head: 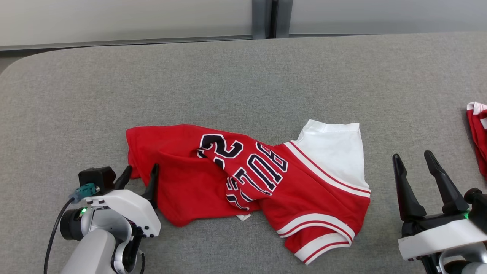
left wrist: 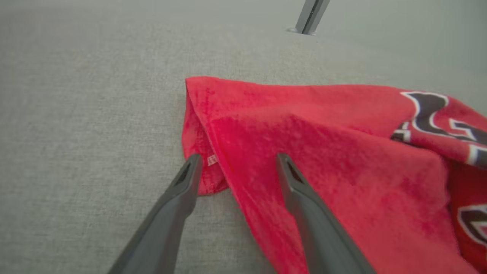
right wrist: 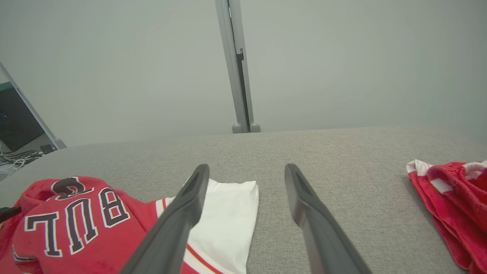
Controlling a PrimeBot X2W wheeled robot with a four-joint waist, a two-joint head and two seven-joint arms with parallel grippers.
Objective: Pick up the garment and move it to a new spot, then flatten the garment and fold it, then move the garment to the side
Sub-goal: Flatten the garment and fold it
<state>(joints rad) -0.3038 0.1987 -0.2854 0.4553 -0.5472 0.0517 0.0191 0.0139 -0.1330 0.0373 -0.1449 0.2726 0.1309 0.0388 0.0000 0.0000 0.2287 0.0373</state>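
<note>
Peeking from garment (left wrist: 323, 144) hem beside spread left claw (left wrist: 238, 158): tiny label (left wrist: 212, 160)

On table (head: 243, 76), garment (head: 247, 179) central; left hand (head: 142, 167) at its left edge, right hand (head: 412, 154) well right.

Soft, even light is filling every view, and nothing is glaring. Only thin, pale shadows are lying beside the garment (head: 190, 190) on the table (head: 243, 83). The left wrist view is looking blurry, mostly close up.
</note>
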